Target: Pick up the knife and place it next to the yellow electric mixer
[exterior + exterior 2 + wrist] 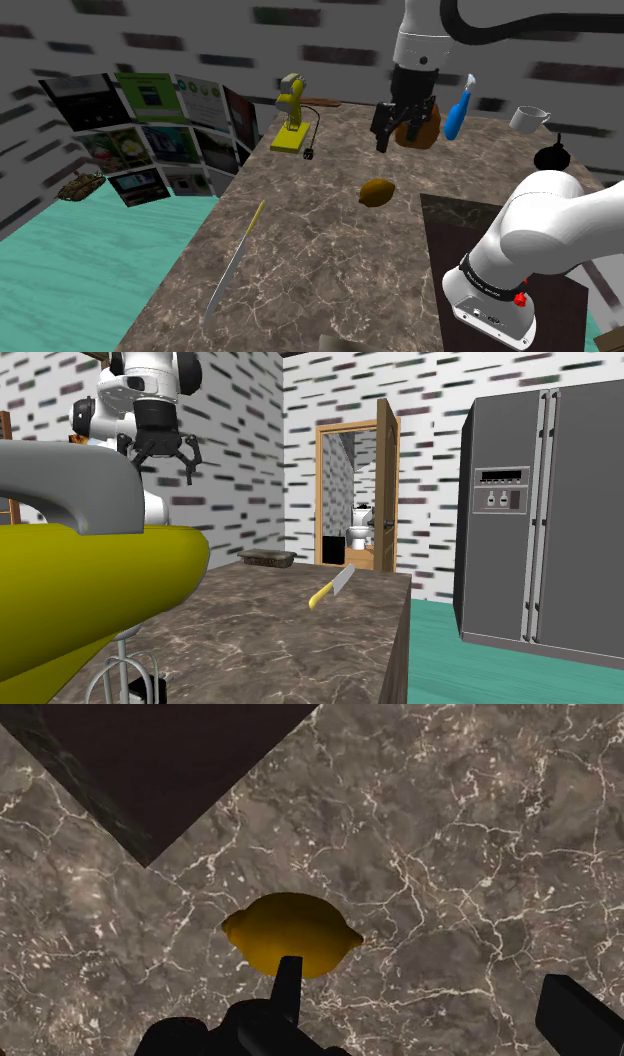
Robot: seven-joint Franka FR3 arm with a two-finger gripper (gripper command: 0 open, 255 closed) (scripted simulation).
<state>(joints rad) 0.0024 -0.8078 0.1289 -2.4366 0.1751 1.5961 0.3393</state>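
The black two-finger tool [425, 976] hangs open over a yellow lemon [291, 934], and the yellow-handled silver knife [237, 258] lies well apart on the brown marble surface [330, 270], toward the shoulder view's lower left.

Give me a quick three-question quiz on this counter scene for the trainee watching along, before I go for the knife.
1. True or false: the jaws are shut on the knife.
2. Multiple choice: in the wrist view, what lies on the marble counter just ahead of the jaws? A) a lemon B) a fork C) a bowl
3. Short answer: in the shoulder view, which end of the knife lies nearer the yellow mixer, handle or blade?
Key: 1 false, the jaws stand open and empty above the counter. 2 A. 3 the handle.
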